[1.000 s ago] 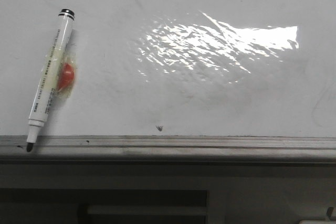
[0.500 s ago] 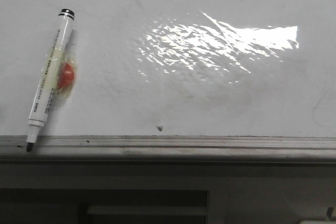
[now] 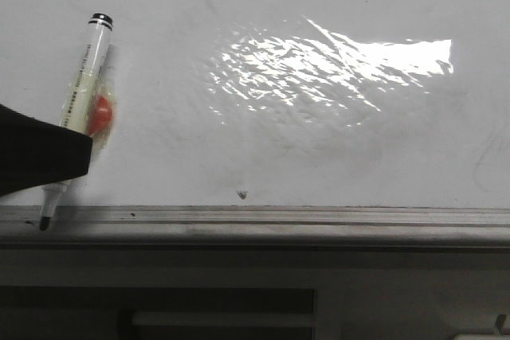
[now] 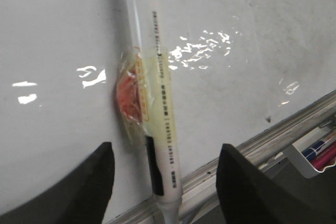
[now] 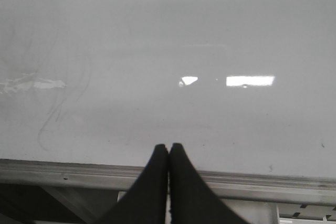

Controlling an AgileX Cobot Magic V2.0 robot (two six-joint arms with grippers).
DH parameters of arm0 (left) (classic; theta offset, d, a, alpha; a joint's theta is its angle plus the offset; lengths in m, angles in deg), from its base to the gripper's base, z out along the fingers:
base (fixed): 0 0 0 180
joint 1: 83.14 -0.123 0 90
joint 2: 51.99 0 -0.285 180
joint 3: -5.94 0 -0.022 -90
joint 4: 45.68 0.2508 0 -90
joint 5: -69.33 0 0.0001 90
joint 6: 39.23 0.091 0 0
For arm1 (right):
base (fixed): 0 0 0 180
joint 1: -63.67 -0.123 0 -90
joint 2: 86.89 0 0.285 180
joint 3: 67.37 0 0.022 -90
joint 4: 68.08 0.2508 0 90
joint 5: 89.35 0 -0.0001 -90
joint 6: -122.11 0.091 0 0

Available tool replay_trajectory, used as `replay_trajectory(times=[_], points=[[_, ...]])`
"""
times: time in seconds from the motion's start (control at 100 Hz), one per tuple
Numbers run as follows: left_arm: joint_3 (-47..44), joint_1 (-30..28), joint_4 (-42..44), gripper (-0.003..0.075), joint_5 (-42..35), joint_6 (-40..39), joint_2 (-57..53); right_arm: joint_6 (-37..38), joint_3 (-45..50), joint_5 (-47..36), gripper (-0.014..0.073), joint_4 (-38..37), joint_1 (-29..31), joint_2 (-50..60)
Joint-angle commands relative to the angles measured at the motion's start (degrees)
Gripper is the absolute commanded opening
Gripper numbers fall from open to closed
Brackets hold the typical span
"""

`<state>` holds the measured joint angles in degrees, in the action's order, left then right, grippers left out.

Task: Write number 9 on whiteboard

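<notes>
The whiteboard (image 3: 335,157) is glossy white, with a bright glare patch and no drawn number 9 on it. A white marker (image 3: 83,89) with a black cap end and a taped red blob lies slanted on the board at the left, its tip on the grey edge rail (image 3: 279,220). My left gripper (image 3: 44,157) comes in from the left and covers the marker's lower part. In the left wrist view it (image 4: 165,150) is open, one finger on each side of the marker (image 4: 152,93), apart from it. My right gripper (image 5: 168,148) is shut and empty over the board's rail.
A tiny dark speck (image 3: 241,194) sits on the board just above the rail. Faint grey smudge lines (image 5: 52,108) mark the board near my right gripper. A white tray with coloured pens (image 4: 317,150) lies beyond the rail.
My left gripper has come into the front view from the left and now straddles the marker's lower end. The marker and the board have not moved.
</notes>
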<state>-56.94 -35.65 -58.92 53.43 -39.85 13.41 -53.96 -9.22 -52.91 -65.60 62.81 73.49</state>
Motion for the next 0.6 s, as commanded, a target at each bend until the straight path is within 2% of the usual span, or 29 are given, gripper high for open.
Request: replay_trajectory(times=[0.0, 0.15, 0.22, 0.31, 0.51, 0.59], points=[[1.84, 0.52, -0.32, 0.0386, -5.69, -0.75, 1.28, -0.43, -1.85, -4.18, -0.0061, 0.03, -0.05, -1.14], [1.84, 0.52, -0.32, 0.0383, -5.88, -0.75, 2.84, -0.43, -1.85, -4.18, -0.0061, 0.03, -0.05, -1.14], [1.84, 0.52, -0.32, 0.0349, -5.91, -0.75, 3.55, -0.43, -1.85, -4.49, -0.0061, 0.03, -0.31, -1.14], [1.84, 0.52, -0.32, 0.0258, -6.16, -0.75, 4.1, -0.43, -1.85, -4.5, -0.0061, 0.03, -2.07, -1.14], [1.84, 0.52, -0.32, -0.0011, -5.96, -0.75, 4.1, -0.43, -2.37, -1.66, -0.0061, 0.03, -9.09, -3.63], [1.84, 0.52, -0.32, -0.002, -5.96, -0.75, 3.99, -0.87, -3.78, -0.94, -0.0061, 0.15, -11.94, -5.81]])
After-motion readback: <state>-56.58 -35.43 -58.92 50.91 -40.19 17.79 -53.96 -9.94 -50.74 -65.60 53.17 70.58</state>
